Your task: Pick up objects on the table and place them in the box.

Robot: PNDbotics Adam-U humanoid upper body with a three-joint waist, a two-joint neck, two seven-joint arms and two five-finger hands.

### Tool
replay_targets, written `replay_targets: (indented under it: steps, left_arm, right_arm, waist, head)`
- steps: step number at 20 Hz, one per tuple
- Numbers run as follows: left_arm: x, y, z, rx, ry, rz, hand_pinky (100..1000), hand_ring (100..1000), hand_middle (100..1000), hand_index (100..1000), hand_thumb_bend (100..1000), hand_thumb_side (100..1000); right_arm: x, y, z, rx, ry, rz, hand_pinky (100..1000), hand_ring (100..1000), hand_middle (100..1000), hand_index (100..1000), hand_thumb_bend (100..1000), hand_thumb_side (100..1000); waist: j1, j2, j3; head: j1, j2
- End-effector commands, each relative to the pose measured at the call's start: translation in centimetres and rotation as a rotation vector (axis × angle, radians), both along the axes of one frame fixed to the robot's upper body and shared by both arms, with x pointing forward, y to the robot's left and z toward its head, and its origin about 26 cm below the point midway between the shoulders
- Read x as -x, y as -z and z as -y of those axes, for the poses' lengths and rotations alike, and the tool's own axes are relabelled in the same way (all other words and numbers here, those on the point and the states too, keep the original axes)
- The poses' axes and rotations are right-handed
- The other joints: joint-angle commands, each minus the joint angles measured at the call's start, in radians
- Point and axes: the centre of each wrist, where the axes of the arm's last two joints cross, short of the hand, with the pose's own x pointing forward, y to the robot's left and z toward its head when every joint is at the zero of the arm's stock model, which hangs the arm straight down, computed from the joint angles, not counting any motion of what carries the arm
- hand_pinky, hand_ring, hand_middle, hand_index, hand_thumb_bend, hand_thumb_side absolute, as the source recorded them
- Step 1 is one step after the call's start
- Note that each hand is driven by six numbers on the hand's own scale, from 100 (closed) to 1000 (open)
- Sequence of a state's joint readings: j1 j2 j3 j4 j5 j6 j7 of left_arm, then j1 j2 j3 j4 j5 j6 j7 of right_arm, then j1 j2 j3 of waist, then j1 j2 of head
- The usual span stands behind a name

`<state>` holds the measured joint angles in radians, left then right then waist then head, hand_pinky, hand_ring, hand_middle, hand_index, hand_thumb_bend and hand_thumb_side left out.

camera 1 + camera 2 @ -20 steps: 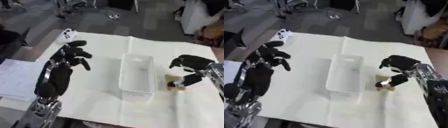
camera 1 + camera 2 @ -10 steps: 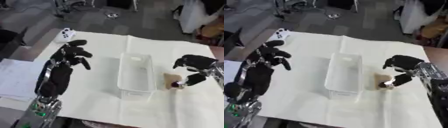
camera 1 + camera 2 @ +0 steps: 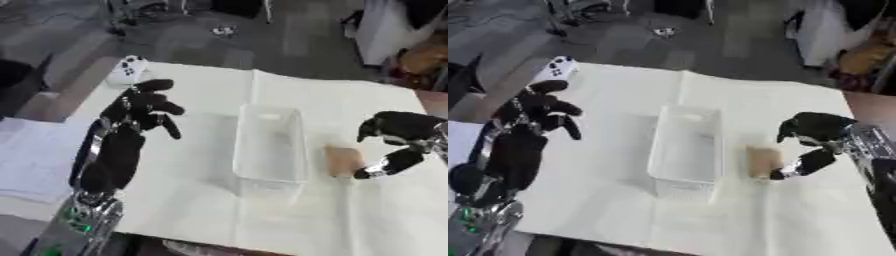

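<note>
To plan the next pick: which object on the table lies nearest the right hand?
The tan block, just beside the right hand and right of the box; the white controller sits at the far-left corner.

1. The counter [image 3: 201, 165] is covered in a plain cream-white cloth with no pattern.
2. The box [image 3: 269, 145] in the middle of the counter is clear to whitish plastic, and the cloth shows pale through it.
3. The block [image 3: 343, 160] beside the box is light tan, plain.
4. The left hand [image 3: 140, 107] is black, and its arm is silver metal.
5. The right hand [image 3: 815, 131] is black too, with a pale patch behind the tip of its lower finger [image 3: 785, 173].
6. At the counter's far left corner lies a white controller [image 3: 128, 70] with dark buttons.
7. The sheets [image 3: 31, 160] at the left edge are white.
8. The floor [image 3: 175, 35] is grey.
</note>
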<state>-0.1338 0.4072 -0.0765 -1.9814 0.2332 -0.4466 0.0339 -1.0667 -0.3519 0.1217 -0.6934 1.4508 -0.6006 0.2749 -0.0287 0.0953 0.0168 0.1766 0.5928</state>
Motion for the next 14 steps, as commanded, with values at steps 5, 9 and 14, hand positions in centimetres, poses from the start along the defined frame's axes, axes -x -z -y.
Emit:
replay_targets:
  steps: [5,9,14]
  left_arm:
    - [0.1,-0.8,0.0,-0.019,0.010,0.026,415,660,789,738,653,809]
    - [0.0,-1.1,0.2,-0.016,0.021,0.032,417,660,789,738,652,807]
    - [-0.2,-1.4,0.5,-0.013,0.038,0.041,417,660,789,738,653,806]
  right_arm:
    - [0.0,-1.0,0.2,0.007,0.004,0.033,996,882,836,835,765,987]
    - [-0.1,-0.8,-0.3,-0.001,0.000,0.035,995,880,835,835,756,978]
    - [-0.1,-0.6,-0.6,-0.004,0.002,0.037,996,880,834,834,754,985]
  waist:
    - [0.003,-0.016,0.006]
    - [0.002,-0.012,0.017]
    - [-0.002,-0.005,0.032]
  head:
    - [0.004,-0.001]
    - [0.002,-0.006]
    - [0.005,-0.017]
